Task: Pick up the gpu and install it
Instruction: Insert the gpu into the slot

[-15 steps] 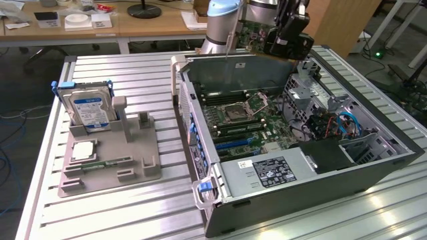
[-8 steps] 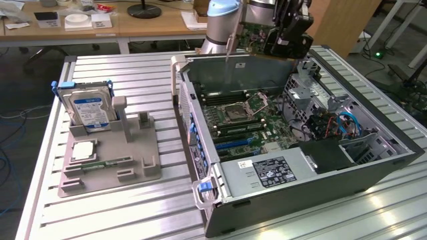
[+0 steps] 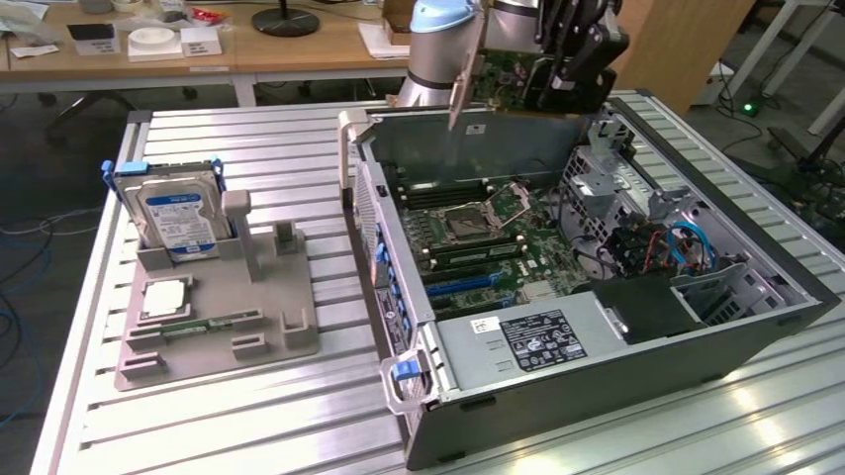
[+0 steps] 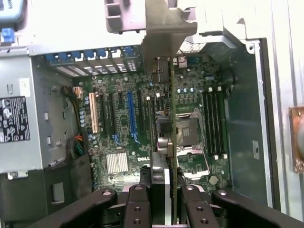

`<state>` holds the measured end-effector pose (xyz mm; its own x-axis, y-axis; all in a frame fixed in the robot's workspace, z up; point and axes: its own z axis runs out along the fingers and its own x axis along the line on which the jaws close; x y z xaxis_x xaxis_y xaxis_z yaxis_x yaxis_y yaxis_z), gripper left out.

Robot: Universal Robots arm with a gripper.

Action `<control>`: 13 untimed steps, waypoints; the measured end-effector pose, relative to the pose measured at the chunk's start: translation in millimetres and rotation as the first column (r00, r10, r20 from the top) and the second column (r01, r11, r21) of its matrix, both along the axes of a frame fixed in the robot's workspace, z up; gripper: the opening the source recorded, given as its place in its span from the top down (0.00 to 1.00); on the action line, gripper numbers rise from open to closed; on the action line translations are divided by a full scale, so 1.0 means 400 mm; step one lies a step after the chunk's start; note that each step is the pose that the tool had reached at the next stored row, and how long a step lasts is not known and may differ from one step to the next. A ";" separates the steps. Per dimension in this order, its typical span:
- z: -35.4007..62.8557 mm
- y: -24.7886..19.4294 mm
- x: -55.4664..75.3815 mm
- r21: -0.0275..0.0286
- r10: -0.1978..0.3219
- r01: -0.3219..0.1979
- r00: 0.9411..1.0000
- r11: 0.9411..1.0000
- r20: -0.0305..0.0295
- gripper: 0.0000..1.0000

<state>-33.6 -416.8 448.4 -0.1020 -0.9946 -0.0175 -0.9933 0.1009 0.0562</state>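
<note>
Pincer (image 3: 557,91) hangs high over the far end of the open computer case (image 3: 620,336), clamped shut on the gpu (image 3: 506,77). In the wrist view the fingers (image 4: 138,202) press the card from both faces, with the card edge-on between them.

The gpu is in the air, clear of the case and touching nothing but the pincer. Its green circuit face shows in the exterior view. The silver end bracket (image 3: 461,94) is at the card's end toward the exterior view's left, tip pointing down at the case's far wall.

The motherboard (image 3: 489,247) lies flat in the case below. Seen from the wrist, the card's edge runs between the blue expansion slot (image 4: 131,116) and the CPU socket (image 4: 190,137). The power supply (image 3: 528,341) fills the near corner of the case.

On the slatted metal counter (image 3: 212,139), toward the exterior view's left and beside the case, sits a grey fixture (image 3: 264,341). A hard drive (image 3: 178,218) with a blue label stands upright at its far end. A memory stick (image 3: 212,324) stands on its long edge nearer.
</note>
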 end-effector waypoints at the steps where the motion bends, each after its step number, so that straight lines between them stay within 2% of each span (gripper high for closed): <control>1: 0.000 0.000 0.000 0.000 0.017 -0.017 1.000 1.000 0.000 0.72; 4: 0.000 0.000 0.000 0.000 0.059 -0.059 0.998 0.998 0.001 0.72; 5: -0.001 0.000 0.000 0.000 0.064 -0.064 0.998 0.998 0.004 0.72; 10: -0.006 0.000 0.000 -0.004 0.065 -0.065 0.997 0.998 0.046 0.72; 13: -0.009 0.000 -0.001 -0.009 0.065 -0.064 0.995 0.998 0.074 0.72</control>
